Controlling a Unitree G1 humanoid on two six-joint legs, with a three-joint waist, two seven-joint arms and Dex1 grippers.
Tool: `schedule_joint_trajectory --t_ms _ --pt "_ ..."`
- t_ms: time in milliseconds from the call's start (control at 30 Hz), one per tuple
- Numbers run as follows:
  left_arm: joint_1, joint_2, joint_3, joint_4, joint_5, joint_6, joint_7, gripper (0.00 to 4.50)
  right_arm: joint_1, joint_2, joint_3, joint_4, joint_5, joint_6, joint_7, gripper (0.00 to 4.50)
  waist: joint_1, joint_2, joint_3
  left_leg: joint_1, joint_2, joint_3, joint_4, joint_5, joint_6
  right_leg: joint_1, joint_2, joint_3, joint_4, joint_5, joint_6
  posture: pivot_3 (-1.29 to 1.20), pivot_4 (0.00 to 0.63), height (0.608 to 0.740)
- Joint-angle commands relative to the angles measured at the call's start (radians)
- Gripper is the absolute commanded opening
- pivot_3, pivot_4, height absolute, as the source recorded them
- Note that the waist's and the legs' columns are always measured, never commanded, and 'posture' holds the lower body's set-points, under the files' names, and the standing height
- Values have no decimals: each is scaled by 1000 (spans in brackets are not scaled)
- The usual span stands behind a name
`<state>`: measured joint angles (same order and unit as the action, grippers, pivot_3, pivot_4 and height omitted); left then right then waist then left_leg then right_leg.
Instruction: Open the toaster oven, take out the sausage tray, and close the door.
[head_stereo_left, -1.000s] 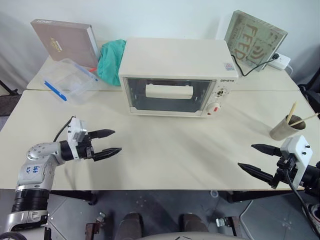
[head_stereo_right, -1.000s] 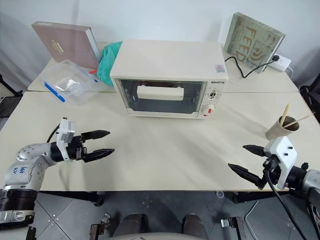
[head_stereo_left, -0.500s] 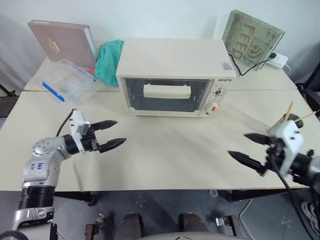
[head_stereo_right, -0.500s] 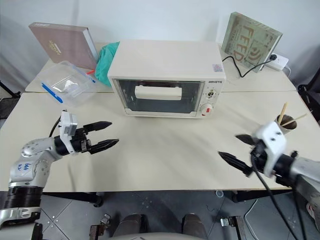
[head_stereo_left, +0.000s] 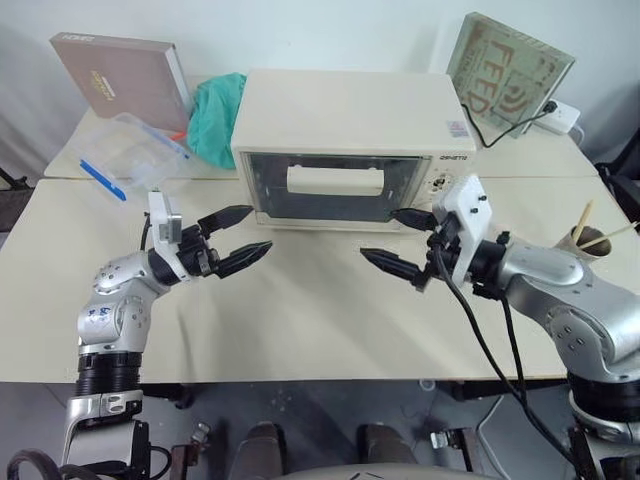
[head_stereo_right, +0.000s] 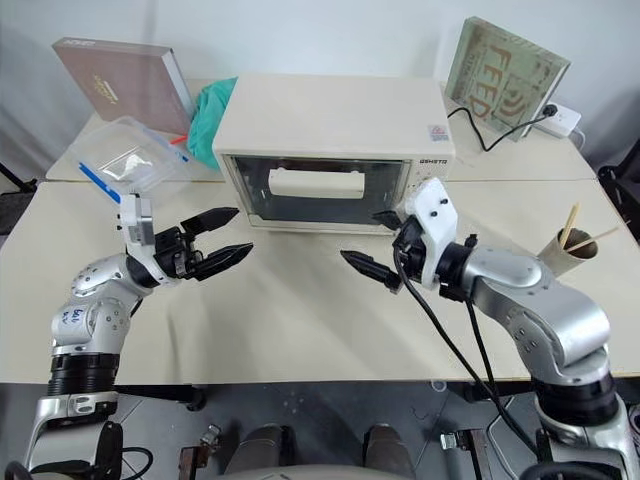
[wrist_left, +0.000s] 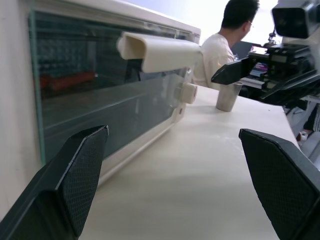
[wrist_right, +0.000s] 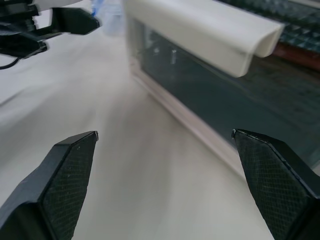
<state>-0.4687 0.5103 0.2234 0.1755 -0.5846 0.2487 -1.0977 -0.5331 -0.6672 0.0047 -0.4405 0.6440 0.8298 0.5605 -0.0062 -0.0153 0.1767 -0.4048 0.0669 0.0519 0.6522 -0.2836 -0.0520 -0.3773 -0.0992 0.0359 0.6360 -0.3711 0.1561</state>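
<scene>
The toaster oven (head_stereo_left: 352, 150) stands on the desk (head_stereo_left: 300, 310), ahead of both sets of jaws, with its door (head_stereo_left: 335, 188) shut and the bar handle (head_stereo_left: 335, 181) across the glass. Behind the pane, the left wrist view shows a red-orange shape (wrist_left: 67, 80), apparently the sausage tray, on a rack inside.

The left gripper (head_stereo_left: 240, 232) hovers above the desk, jaws spread wide and empty, just short of the door's lower left corner. The right gripper (head_stereo_left: 402, 240) hovers likewise, jaws spread and empty, its upper finger near the door's right edge by the control knobs (head_stereo_left: 432, 200). The two grippers face each other, well apart, with bare desk surface between and below them along the door's bottom edge.

Beyond the left jaws lie a clear plastic box (head_stereo_left: 130, 160), a green cloth (head_stereo_left: 215, 120) and a brown box (head_stereo_left: 120, 80). Beyond the right jaws a cup with sticks (head_stereo_left: 588, 250) stands near the desk's right edge. A person (wrist_left: 225, 45) sits in the background.
</scene>
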Motion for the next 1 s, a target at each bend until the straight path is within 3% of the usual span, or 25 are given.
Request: schedule_joint_trajectory --t_ms 33,533,1000 --pt "-15 22 29 2 -15 -23 -17 4464 -45 1 20 62 -61 -76 49 4500 0 0 0 0 0 0 0 0 0 0 0 0 0 0 0 0 150 740" --pt "-14 54 65 15 -21 -19 -14 4464 -254 102 62 275 -166 -221 184 4500 -10 0 0 0 0 1 1 0 0 0 0 0 1 0 0 0 150 740" --pt "-96 88 74 119 2 -5 45 4464 -106 39 78 72 -131 -124 280 4500 -23 0 0 0 1 1 0 0 0 -1 0 -1 2 0 0 0 150 740"
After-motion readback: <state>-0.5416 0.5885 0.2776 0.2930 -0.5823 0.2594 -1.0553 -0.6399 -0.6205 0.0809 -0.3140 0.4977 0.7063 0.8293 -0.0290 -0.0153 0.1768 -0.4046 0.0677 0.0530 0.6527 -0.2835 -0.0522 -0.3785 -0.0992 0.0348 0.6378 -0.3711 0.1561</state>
